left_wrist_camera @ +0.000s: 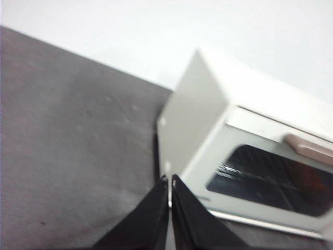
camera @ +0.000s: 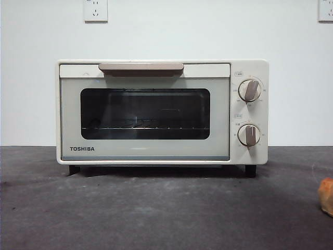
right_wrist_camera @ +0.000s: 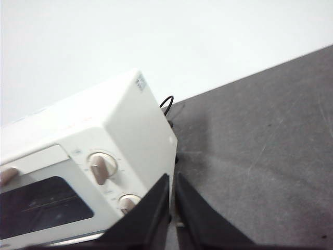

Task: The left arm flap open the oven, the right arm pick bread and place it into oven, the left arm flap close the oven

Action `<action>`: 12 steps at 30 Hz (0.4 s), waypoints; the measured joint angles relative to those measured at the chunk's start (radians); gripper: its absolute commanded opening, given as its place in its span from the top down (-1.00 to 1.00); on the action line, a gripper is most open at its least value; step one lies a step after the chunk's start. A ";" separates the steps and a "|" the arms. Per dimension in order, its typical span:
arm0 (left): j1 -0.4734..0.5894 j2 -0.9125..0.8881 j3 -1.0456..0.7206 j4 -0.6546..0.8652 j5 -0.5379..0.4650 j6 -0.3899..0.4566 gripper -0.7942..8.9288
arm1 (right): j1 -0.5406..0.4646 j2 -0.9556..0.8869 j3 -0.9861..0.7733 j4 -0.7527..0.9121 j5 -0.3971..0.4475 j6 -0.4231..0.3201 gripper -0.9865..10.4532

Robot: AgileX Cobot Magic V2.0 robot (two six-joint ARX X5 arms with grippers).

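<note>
The cream-white TOSHIBA oven stands in the middle of the dark table with its glass door closed and its beige handle at the top. The wire rack shows through the window. The bread is an orange-brown lump at the right edge of the front view, partly cut off. My left gripper is shut and empty, raised beside the oven's left end. My right gripper is shut and empty, raised beside the oven's knob end. Neither arm shows in the front view.
Two beige knobs sit on the oven's right panel. A black cable runs behind the oven. A white wall with power sockets stands behind. Dark table stretches in front of the oven.
</note>
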 measured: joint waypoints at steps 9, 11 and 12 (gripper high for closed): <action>-0.064 0.280 0.334 -0.130 0.070 0.063 0.80 | 0.002 0.226 0.336 -0.179 -0.095 -0.055 0.81; -0.082 0.328 0.396 -0.161 0.105 0.080 0.80 | 0.002 0.277 0.398 -0.217 -0.143 -0.079 0.81; -0.091 0.354 0.428 -0.180 0.128 0.086 0.80 | 0.002 0.310 0.434 -0.241 -0.177 -0.094 0.81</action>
